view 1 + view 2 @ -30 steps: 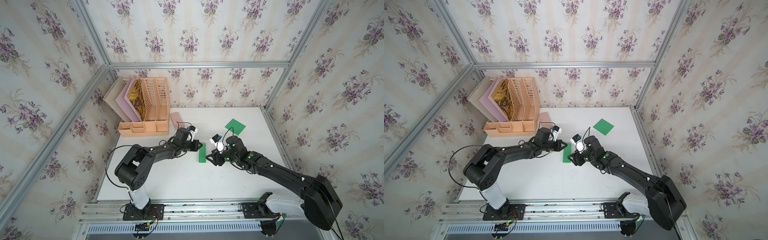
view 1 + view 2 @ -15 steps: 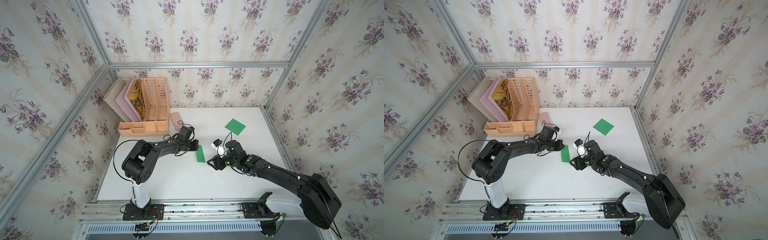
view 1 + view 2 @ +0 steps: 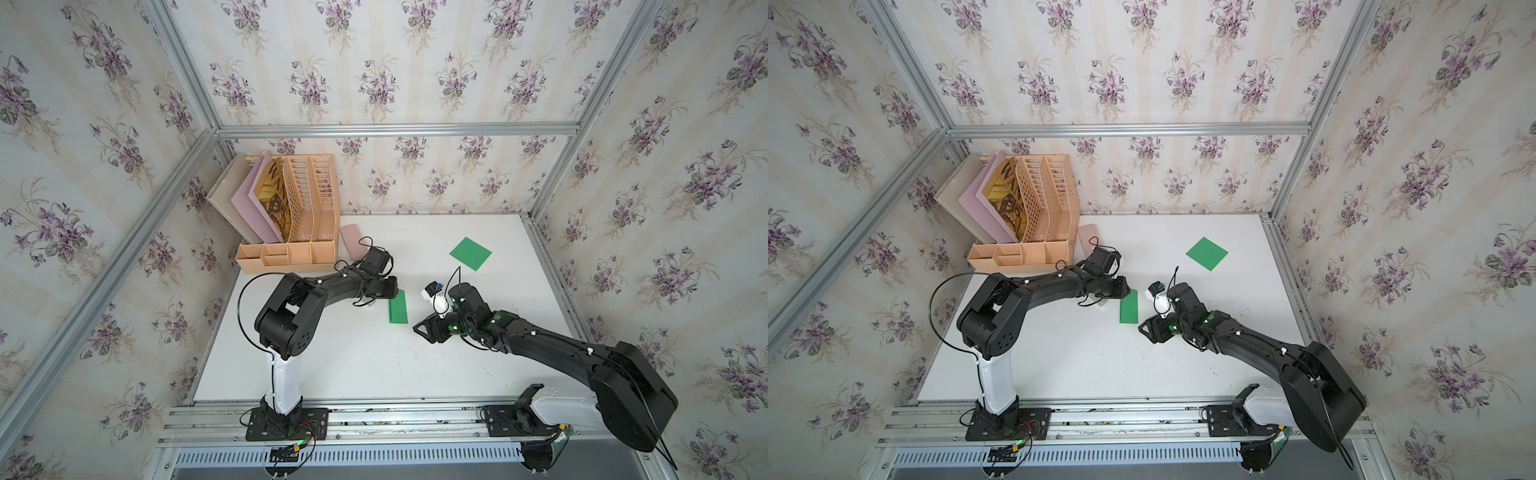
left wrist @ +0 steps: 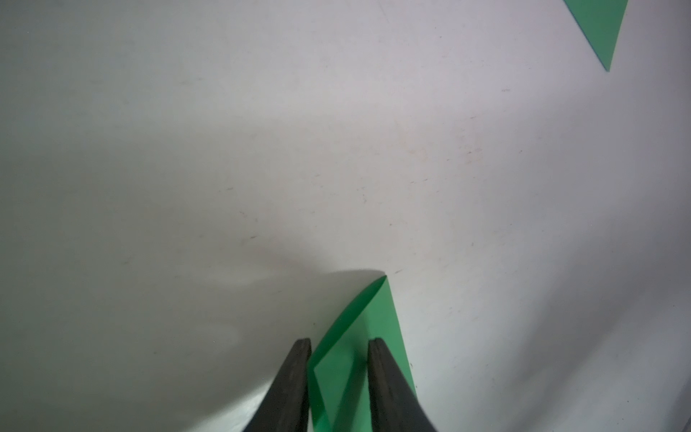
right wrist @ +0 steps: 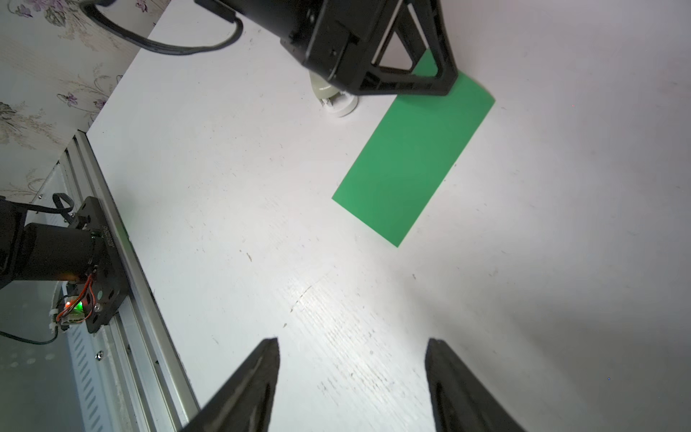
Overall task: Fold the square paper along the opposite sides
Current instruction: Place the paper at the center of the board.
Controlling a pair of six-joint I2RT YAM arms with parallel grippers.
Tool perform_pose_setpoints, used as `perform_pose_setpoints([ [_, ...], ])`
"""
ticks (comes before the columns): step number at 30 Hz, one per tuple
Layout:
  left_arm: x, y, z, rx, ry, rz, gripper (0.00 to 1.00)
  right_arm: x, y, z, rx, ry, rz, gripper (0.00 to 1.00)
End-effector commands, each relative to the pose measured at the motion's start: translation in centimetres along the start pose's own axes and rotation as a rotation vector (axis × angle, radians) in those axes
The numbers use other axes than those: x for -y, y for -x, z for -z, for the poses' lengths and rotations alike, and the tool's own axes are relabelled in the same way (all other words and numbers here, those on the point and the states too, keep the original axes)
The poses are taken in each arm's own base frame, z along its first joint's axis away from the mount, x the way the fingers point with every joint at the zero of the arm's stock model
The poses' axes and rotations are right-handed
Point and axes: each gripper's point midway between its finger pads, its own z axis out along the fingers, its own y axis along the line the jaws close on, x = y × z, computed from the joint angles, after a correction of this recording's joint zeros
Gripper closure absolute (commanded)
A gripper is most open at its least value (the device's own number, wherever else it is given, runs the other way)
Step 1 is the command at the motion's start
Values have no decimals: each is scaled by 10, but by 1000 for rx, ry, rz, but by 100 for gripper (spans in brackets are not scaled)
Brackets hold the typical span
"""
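Lying near the middle of the desk [image 3: 353, 365], the green paper [image 3: 398, 306] is already showing as a narrow rectangle, one half doubled over the other, so the fold along opposite sides looks made. The left hand [image 4: 339, 344] is sitting low at the strip's far end, its jaws standing only a little apart with the paper's corner between them. The gap is too wide for a pinch on a sheet this thin, so the hand is probably there to set the top edge onto the bottom one, not to carry anything. In the left wrist view the upper layer is bowing up slightly from the lower one, which suggests the crease is not lying fully flat at that end. The right hand [image 5: 352, 341] is hovering just beside the strip's near end, touching nothing, its jaws spread wide over bare desk. It seems placed to leave the left arm room and yet be ready to press the fold. A second green square [image 3: 470, 253] is lying flat and unfolded well apart, toward the back. A peach organiser [image 3: 291, 245] is standing in the back corner, clear of both arms.
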Motion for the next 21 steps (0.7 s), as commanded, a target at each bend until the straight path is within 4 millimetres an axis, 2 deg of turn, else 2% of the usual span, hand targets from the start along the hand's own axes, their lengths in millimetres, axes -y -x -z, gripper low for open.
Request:
perform_pose_setpoints([
  [1, -4, -1, 1, -14, 29, -10, 67, -1, 2, 0, 12, 7, 6, 33],
  [10, -13, 3, 12, 7, 98, -12, 54, -3, 1, 0, 19, 16, 7, 32],
  [15, -8, 14, 21, 51, 94, -25, 49, -3, 2, 1, 22, 15, 4, 31],
  [18, 5, 33, 39, 117, 67, -54, 46, 0, 10, 1, 40, -8, 6, 31],
  [21, 28, 58, 72, 215, 31, -107, 46, 19, 31, 3, 65, -128, -7, 30],
])
